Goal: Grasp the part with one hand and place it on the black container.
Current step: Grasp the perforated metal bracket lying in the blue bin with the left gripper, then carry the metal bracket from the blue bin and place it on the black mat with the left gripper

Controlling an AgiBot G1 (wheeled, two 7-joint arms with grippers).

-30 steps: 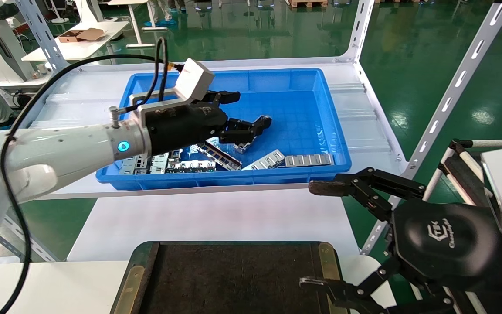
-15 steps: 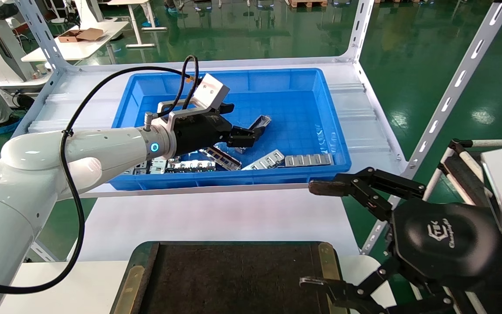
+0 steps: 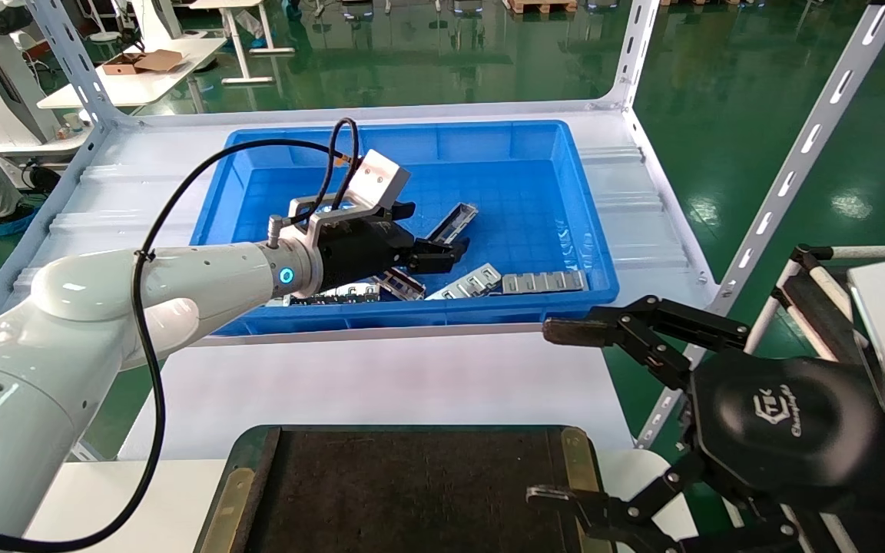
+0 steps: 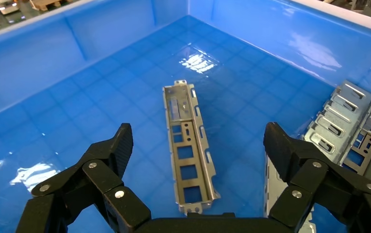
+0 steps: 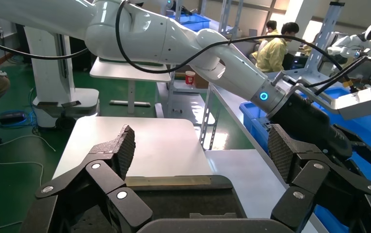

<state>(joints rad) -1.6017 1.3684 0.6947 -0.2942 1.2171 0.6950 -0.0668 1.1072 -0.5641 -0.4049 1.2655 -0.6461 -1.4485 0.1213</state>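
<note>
The part (image 3: pixel 452 223), a narrow silver trough with a dark slotted inside, lies alone on the floor of the blue bin (image 3: pixel 412 316). My left gripper (image 3: pixel 431 230) is open and empty inside the bin. It hovers just over the part's near end. In the left wrist view the part (image 4: pixel 188 150) lies lengthwise between the two spread fingers of the left gripper (image 4: pixel 199 141), touching neither. The black container (image 3: pixel 412 491), with brass side strips, sits on the near table. My right gripper (image 3: pixel 550 415) is open and empty, parked at the container's right edge.
Flat silver strips with square windows (image 3: pixel 542 282) lie along the bin's near wall, and more show in the left wrist view (image 4: pixel 338 116). The bin stands on a white shelf with slotted uprights (image 3: pixel 788 177). A white table surface (image 3: pixel 381 384) lies between bin and container.
My left arm has swung in and lowered its open gripper into the bin, closer over the part. The right arm and the part have not moved.
</note>
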